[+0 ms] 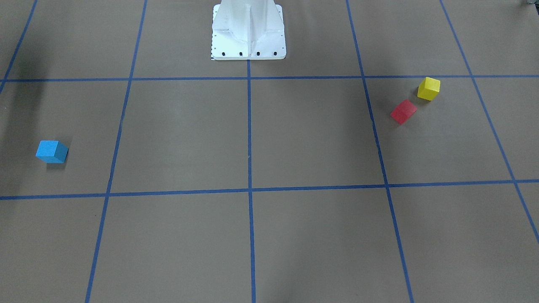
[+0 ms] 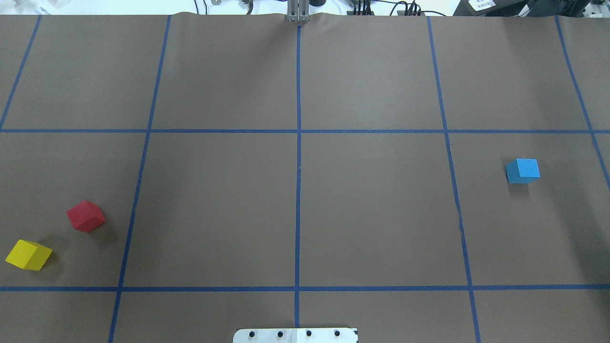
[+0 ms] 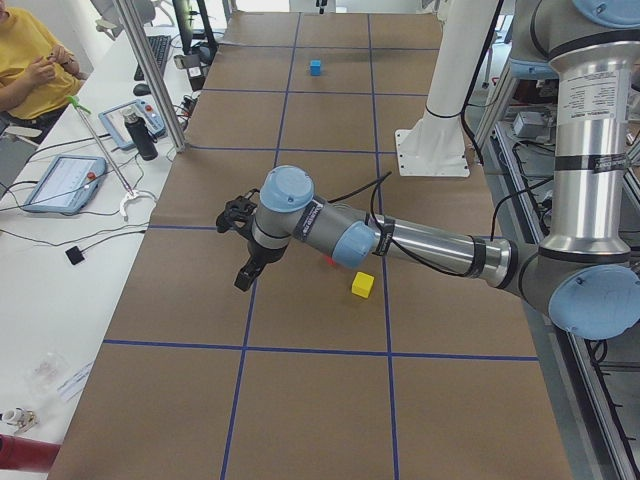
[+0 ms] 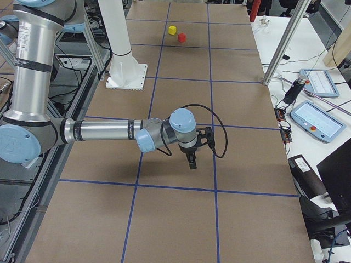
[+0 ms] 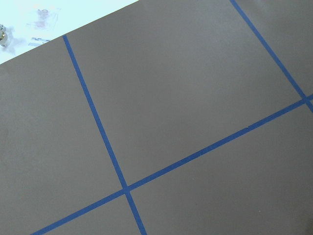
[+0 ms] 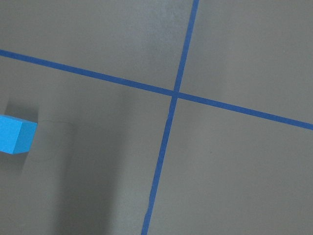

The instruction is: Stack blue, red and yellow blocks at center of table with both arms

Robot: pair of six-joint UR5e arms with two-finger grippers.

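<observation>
The left gripper point(image 3: 241, 250) hangs well above the brown paper at the middle left of the exterior left view. The right gripper point(image 4: 192, 156) hangs likewise at the centre of the exterior right view. Both show only in these side views, so I cannot tell how far either stands open. Neither seems to carry a block.

By my reading the task is at its very start: 0 of 3 blocks are stacked.
- The blue block point(image 2: 523, 170) sits alone at the middle right of the overhead frame.
- The red block point(image 2: 86, 216) sits at the lower left.
- The yellow block point(image 2: 28, 254) lies just beside the red one and apart from it, closest to the frame's left edge.

All 3 pick-ups and placings are left to do.

The tape crossing at the middle of the overhead frame carries no block, and the squares around it give wide room for both arms to meet. The likely tight spots are few. One is the yellow block, low in the frame toward the row of the robot base point(image 2: 295, 335). The other is the table point(image 2: 381, 71), whose far edge at the top of the frame has cables just beyond it.
</observation>
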